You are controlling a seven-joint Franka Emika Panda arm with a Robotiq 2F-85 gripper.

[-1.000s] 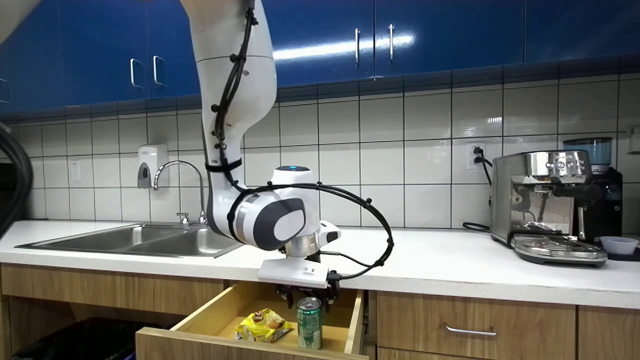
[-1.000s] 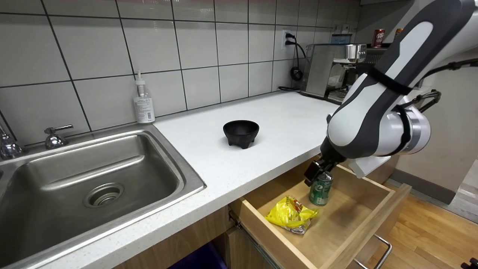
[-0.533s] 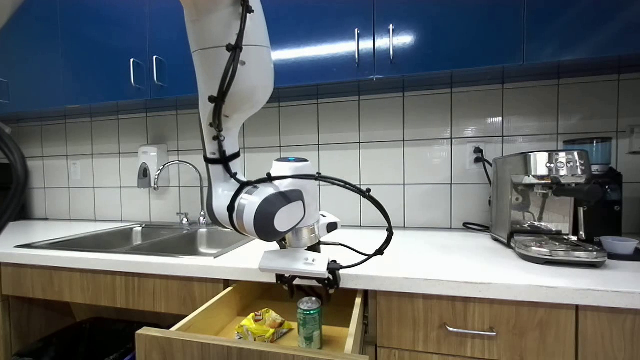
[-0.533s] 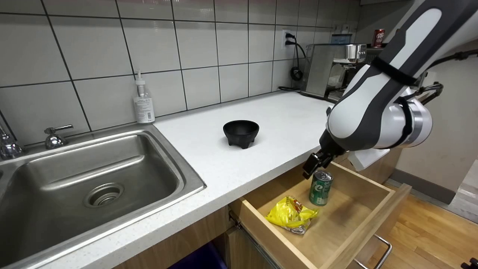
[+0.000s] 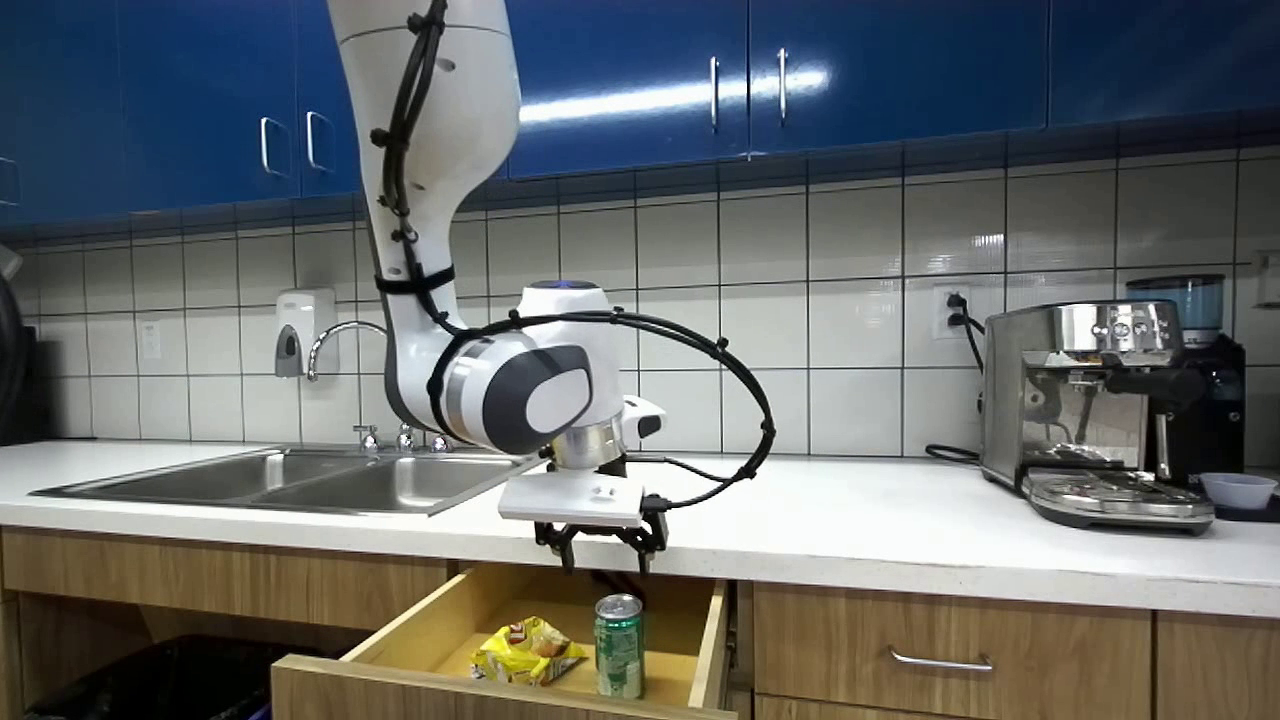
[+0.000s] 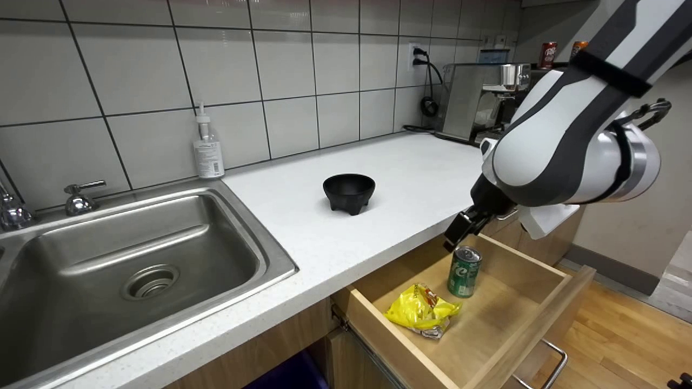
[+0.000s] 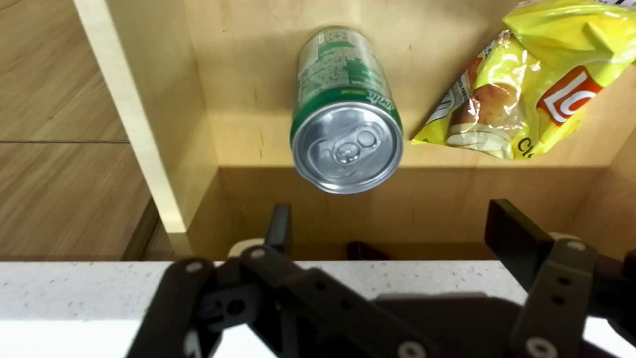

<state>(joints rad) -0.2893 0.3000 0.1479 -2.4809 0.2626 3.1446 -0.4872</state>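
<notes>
My gripper (image 5: 606, 566) stands open above the rear part of the pulled-out drawer, near the counter edge. In the wrist view both fingertips are wide apart, with nothing between the gripper (image 7: 390, 211). A green Sprite can (image 7: 348, 129) stands upright in the drawer, in front of the fingers and apart from them; the can (image 6: 464, 272) also shows whole in an exterior view. Beside it lies a yellow chip bag (image 7: 546, 89), crumpled, on the drawer floor; in both exterior views the bag (image 5: 527, 652) rests next to the can.
The wooden drawer (image 6: 519, 351) juts out below the white counter (image 5: 840, 520). On the counter are a black footed bowl (image 6: 348, 193), a soap bottle (image 6: 208, 151), a coffee machine (image 5: 1090, 400) and a steel sink (image 6: 146, 270). Something dark (image 7: 365, 251) lies at the drawer's back.
My gripper has risen from beside the can's top to above the drawer, shifting slightly toward the sink side in an exterior view. Can and bag have not moved; the jaws stay open.
</notes>
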